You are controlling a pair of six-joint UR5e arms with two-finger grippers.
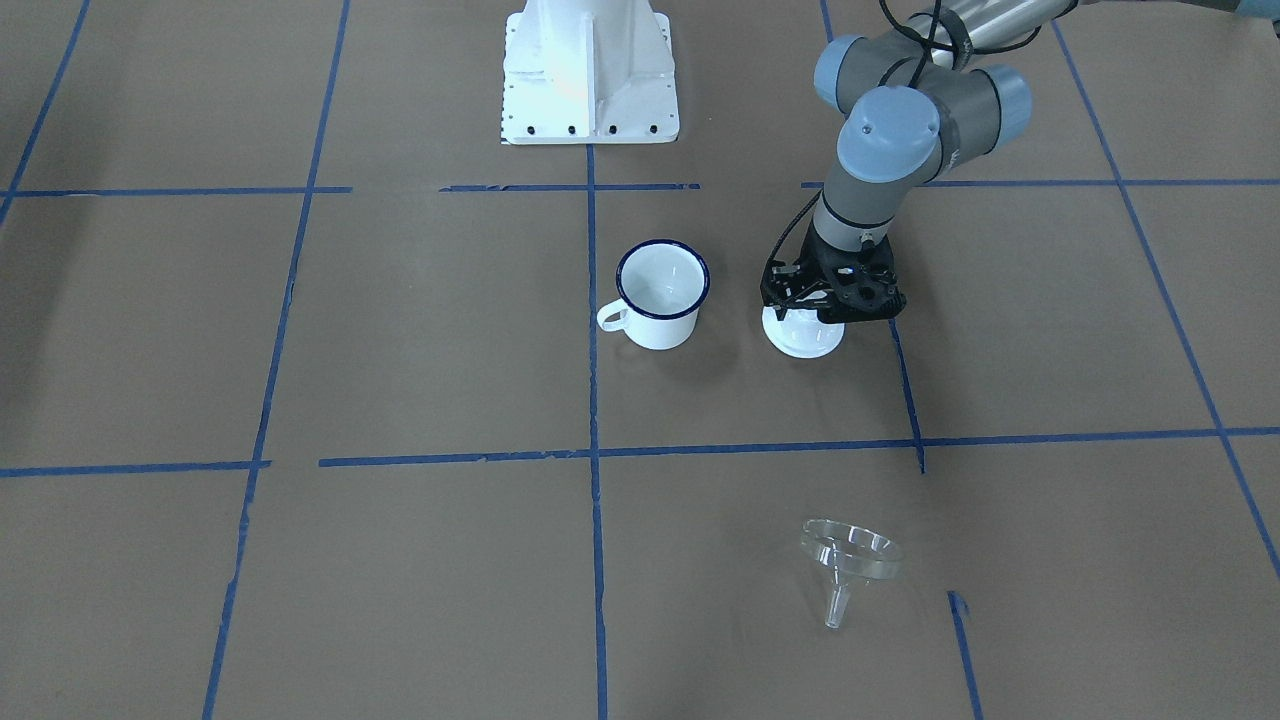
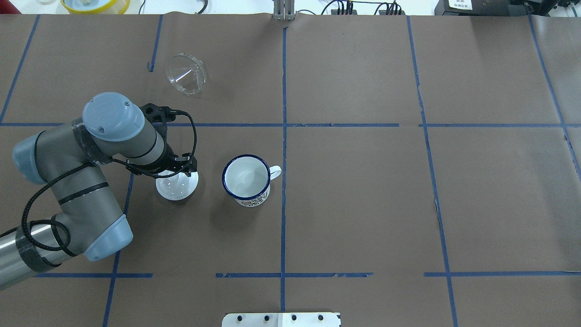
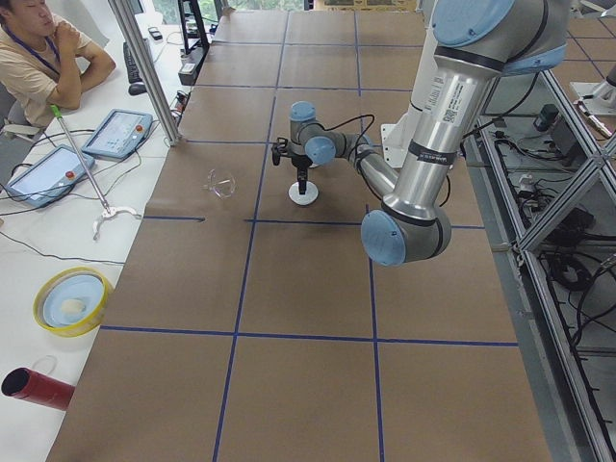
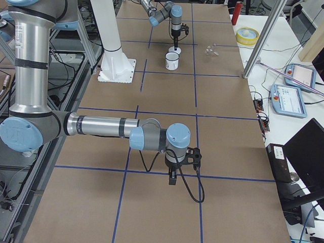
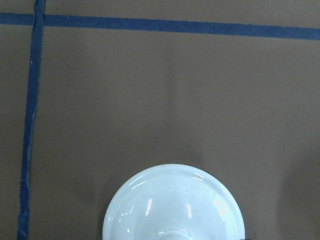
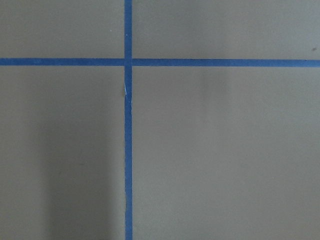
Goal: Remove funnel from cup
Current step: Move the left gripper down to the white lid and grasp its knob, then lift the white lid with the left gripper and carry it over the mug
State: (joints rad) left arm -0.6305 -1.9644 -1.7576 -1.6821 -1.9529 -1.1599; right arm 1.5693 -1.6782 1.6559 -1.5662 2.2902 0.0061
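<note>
The clear funnel (image 1: pixel 850 560) lies on its side on the brown table, spout toward the operators' side, well away from the cup; it also shows in the overhead view (image 2: pixel 187 74). The white cup (image 1: pixel 660 295) with a dark blue rim stands upright and empty near the table's middle (image 2: pixel 246 180). My left gripper (image 1: pixel 825 312) is low over a round white domed lid (image 1: pixel 803 338) beside the cup, at its knob; its fingertips are hidden, so I cannot tell if it grips. My right gripper (image 4: pixel 172 178) shows only in the exterior right view, far from the cup.
The robot's white base plate (image 1: pixel 590 75) stands at the table's robot side. Blue tape lines cross the table. The lid (image 5: pixel 173 205) fills the bottom of the left wrist view. A yellow bowl (image 3: pixel 69 298) and tablets lie on the side table by an operator.
</note>
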